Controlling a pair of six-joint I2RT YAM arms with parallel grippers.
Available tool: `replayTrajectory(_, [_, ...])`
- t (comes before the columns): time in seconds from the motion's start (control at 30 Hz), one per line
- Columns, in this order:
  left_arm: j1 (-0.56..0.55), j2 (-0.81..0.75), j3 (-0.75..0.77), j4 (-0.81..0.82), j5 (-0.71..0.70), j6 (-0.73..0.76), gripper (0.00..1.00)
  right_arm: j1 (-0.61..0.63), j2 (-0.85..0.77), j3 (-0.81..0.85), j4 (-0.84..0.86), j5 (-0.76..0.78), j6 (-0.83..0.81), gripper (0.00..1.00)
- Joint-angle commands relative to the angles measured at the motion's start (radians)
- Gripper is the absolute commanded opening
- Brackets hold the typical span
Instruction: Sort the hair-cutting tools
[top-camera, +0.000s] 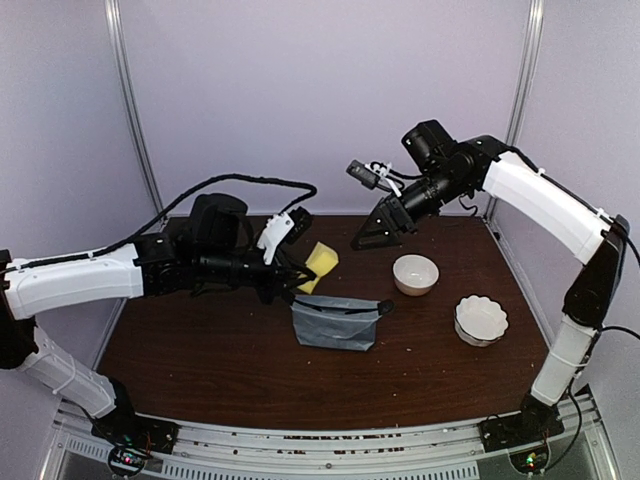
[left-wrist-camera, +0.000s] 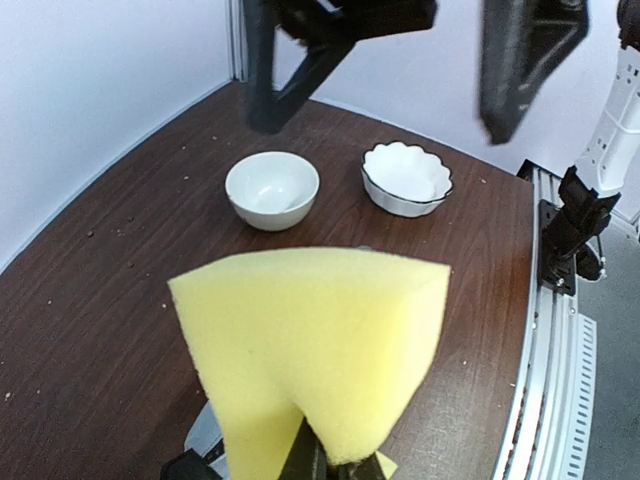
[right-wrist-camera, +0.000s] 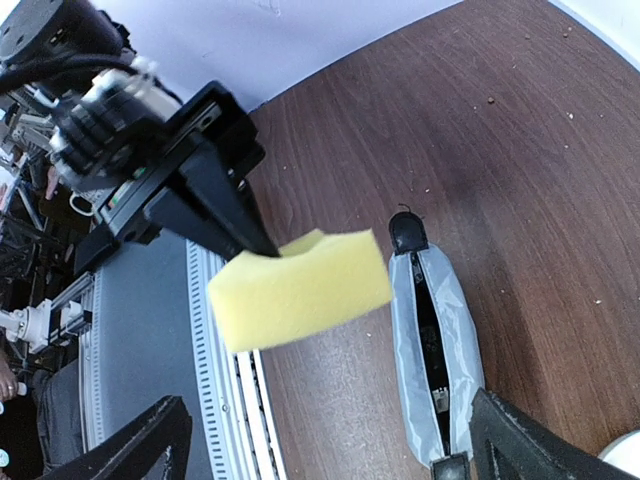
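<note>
Since no tools lie in the open, we judge them inside the unzipped pouch (right-wrist-camera: 455, 340) on the tabletop (top-camera: 220, 350); our right jaws, spread wide above, should move to the yellow sponge; left jaws pinch the sponge (left-wrist-camera: 310, 340) clear.

Soft, even light fills all views, with faint shadows on the dark table (top-camera: 230, 370). In the left wrist view the right hand (left-wrist-camera: 383, 125) overhead is blurred; the yellow sponge (left-wrist-camera: 320, 340) is bright.
</note>
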Motion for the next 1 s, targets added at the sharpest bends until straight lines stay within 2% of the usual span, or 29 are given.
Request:
replayTrajectory(0.0, [-0.021, 0.021, 0.041, 0.093, 0.062, 0.029, 0.0, 0.035, 0.072, 0.049, 0.072, -0.058, 0.061, 1.0])
replayTrajectory(0.27, [-0.033, 0.026, 0.057, 0.083, 0.093, 0.032, 0.0, 0.094, 0.147, 0.073, 0.058, -0.103, 0.075, 1.0])
replayTrajectory(0.4, [-0.036, 0.033, 0.07, 0.055, 0.08, 0.039, 0.0, 0.094, 0.176, 0.094, 0.042, -0.164, 0.083, 0.92])
replayTrajectory(0.57, [-0.037, 0.045, 0.085, 0.016, 0.041, 0.041, 0.0, 0.094, 0.17, 0.093, -0.022, -0.224, 0.023, 0.93])
replayTrajectory(0.77, [-0.037, 0.06, 0.092, -0.011, -0.032, 0.039, 0.0, 0.094, 0.143, 0.066, -0.067, -0.22, -0.032, 0.94])
replayTrajectory(0.9, [-0.037, 0.072, 0.106, -0.013, -0.012, 0.038, 0.0, 0.094, 0.139, 0.048, -0.034, -0.184, -0.005, 0.83])
replayTrajectory(0.97, [-0.037, 0.074, 0.108, -0.009, -0.004, 0.037, 0.0, 0.094, 0.146, 0.049, -0.021, -0.162, 0.009, 0.73])
